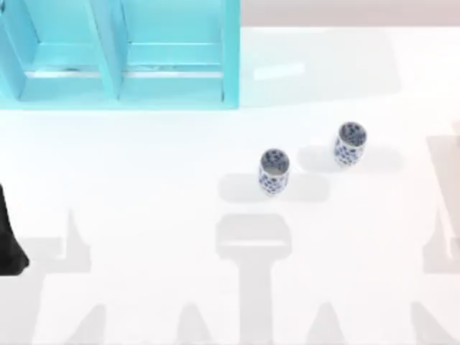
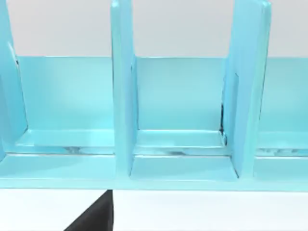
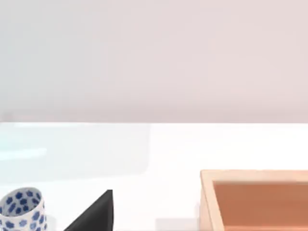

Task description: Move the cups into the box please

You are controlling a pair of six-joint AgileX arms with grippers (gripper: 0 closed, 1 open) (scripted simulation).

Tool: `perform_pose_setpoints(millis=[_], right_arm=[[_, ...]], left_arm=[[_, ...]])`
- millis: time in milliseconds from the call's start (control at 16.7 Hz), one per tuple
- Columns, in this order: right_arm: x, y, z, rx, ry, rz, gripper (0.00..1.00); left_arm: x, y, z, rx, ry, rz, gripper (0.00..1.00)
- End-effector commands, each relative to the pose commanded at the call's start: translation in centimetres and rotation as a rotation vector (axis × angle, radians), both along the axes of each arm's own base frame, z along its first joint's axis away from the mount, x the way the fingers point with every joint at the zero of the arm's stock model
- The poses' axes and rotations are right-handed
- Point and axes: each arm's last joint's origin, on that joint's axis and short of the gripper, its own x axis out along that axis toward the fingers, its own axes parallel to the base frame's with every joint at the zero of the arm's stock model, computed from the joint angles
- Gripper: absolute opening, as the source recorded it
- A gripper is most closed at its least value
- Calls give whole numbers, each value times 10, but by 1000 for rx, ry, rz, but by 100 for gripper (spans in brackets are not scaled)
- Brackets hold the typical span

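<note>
A: Where are the cups sitting?

B: Both are standing upright on the white table (image 1: 144,215), right of the middle in the top view. One cup (image 1: 274,171) is nearer the centre; the other cup (image 1: 350,144) is standing further right and a little further back. They are near each other but not touching, and each is showing its greyish inside.

A: And the box?

B: The turquoise box (image 1: 230,57) is occupying the far left corner, well apart from both cups. Its dividers are splitting it into compartments, and the ones I can see are holding nothing. The left wrist view is looking straight at it: the box (image 2: 122,96) is showing its upright dividers and pale floor.

A: What are the arms doing?

B: The left arm (image 1: 8,244) is showing as a dark shape at the table's left edge. A dark wedge (image 2: 94,216) is poking into the left wrist view, possibly part of the left gripper, but I cannot tell how far its fingers are parted or whether they are gripping anything.

A: And the right side?

B: The right wrist view is catching one cup (image 3: 21,209) at its edge, beside a similar dark wedge (image 3: 94,214). The right gripper's opening I cannot tell either. An orange-brown tray (image 3: 255,199) is lying on the table there too.
</note>
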Motion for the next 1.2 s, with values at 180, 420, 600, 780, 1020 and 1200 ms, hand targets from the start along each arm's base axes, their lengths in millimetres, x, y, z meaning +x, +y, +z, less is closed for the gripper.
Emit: perform_pose_setpoints(millis=[180,420,600,780,1020,1200], right_arm=[[0,0,2,3,6,1,100],[2,2,29,46,100,13,100],[11,4,67,102,239,12,100],[34,8,111,158,430,-2,100],[99,25,158,199,745,-28,100],[167,53,167,191,1007,-53,100]], left_arm=[[0,0,0,0,0,0,100],[0,0,0,0,0,0,100],[0,0,0,0,0,0,100],[0,0,0,0,0,0,100],[0,0,0,0,0,0,100],[0,0,0,0,0,0,100]])
